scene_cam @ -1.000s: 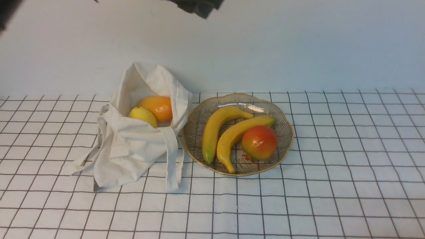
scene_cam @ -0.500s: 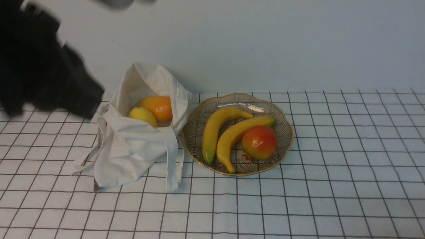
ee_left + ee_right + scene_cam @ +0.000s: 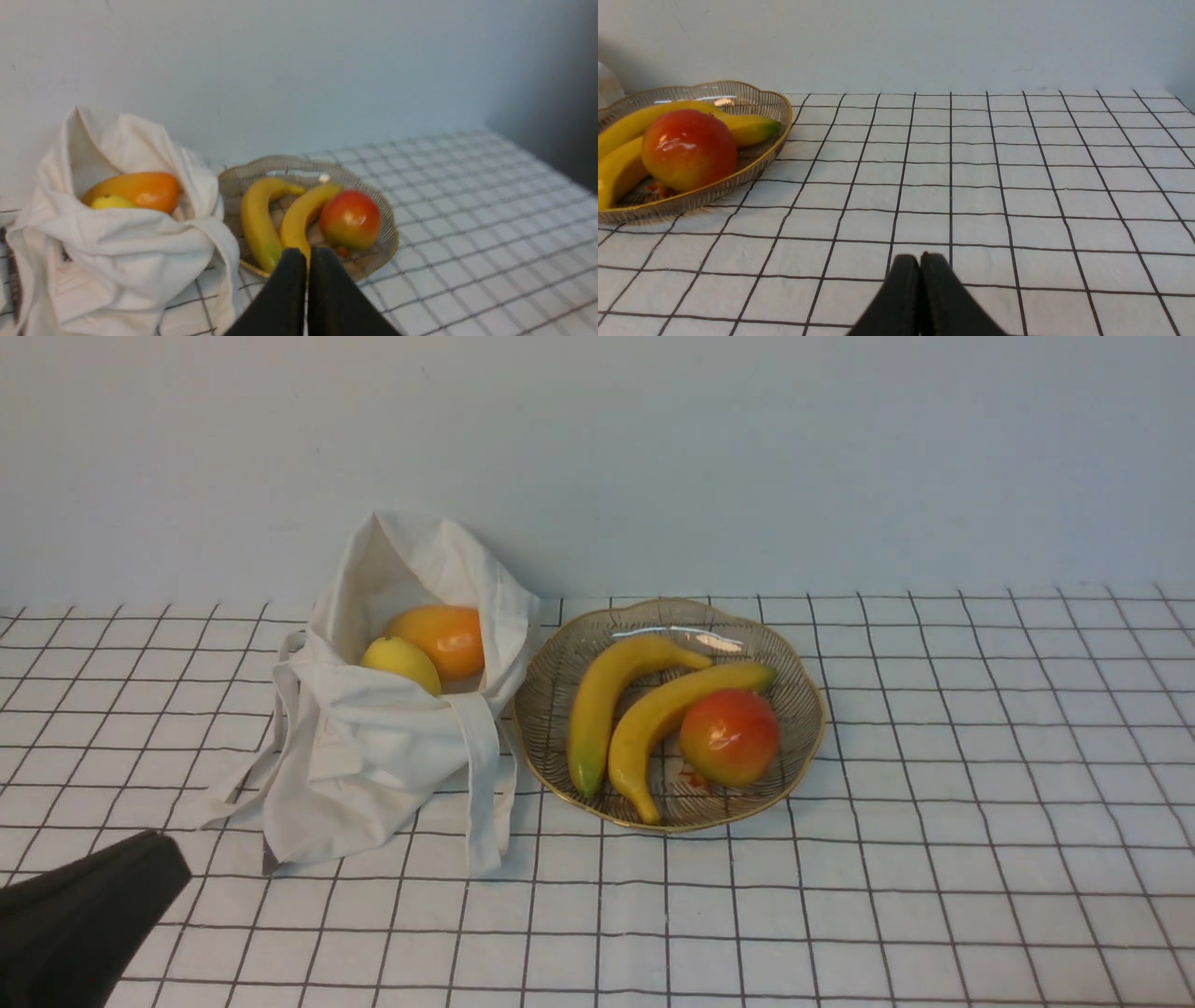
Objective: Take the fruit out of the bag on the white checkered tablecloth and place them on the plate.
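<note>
Reaching into the near left corner of the front view, a dark part of the left arm [image 3: 93,924] is seen over the checkered cloth [image 3: 896,915]. In the left wrist view, the fingers of the left end effector [image 3: 307,280] are brought together with nothing gripped between them. The right end effector [image 3: 922,280] is shown in its own wrist view with its fingertips closed, and nothing is held there either.

Beyond the bare near part of the cloth, the cloth bag [image 3: 364,747] is set down on the left, with one flat strap [image 3: 484,784] draped down its front toward the near side. The mouth of the bag is opened, and two pieces of fruit are held inside: a yellow lemon [image 3: 401,663] and, just behind it, an orange oval fruit [image 3: 443,637], partly covered by the bag's side.

Just beside the bag, to its right, the gold-rimmed glass plate [image 3: 808,756] is placed. On it a round red-and-yellow fruit [image 3: 730,737] is rested at the right, next to two curved bananas [image 3: 653,714]. Behind everything, the cloth is backed by a plain pale wall [image 3: 747,457].
</note>
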`<action>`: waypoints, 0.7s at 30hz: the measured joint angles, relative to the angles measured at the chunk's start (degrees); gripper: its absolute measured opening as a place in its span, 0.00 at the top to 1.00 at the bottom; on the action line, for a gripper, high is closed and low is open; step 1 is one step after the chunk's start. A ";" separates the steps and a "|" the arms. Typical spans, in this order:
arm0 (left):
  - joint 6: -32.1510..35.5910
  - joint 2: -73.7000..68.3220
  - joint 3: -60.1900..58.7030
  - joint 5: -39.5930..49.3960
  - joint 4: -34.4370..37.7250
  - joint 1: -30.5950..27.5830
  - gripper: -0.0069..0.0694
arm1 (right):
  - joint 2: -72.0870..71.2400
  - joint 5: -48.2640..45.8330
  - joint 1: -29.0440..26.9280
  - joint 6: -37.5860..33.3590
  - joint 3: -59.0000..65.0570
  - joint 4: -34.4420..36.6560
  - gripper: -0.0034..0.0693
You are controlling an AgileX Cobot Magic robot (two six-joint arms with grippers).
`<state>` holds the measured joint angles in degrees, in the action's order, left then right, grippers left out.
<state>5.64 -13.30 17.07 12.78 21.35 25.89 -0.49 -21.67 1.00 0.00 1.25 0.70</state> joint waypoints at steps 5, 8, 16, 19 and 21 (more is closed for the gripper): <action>-0.48 2.94 -2.84 0.79 1.67 0.00 0.92 | 0.00 0.00 0.00 0.00 0.00 0.00 0.97; -0.48 2.99 -3.69 1.70 1.72 0.00 0.92 | 0.00 0.00 0.00 0.00 0.00 0.00 0.97; -0.12 2.99 -4.26 3.50 1.02 0.00 0.92 | 0.00 0.00 0.00 0.00 0.00 0.00 0.97; 1.31 2.99 -4.85 3.50 -1.90 0.00 0.92 | 0.00 0.00 0.00 0.00 0.00 0.00 0.97; 1.34 2.99 -5.56 3.56 -3.82 0.00 0.92 | 0.00 0.00 0.00 0.00 0.00 0.00 0.97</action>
<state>6.98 -10.32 11.51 16.34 17.53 25.89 -0.49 -21.67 1.00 0.00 1.25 0.70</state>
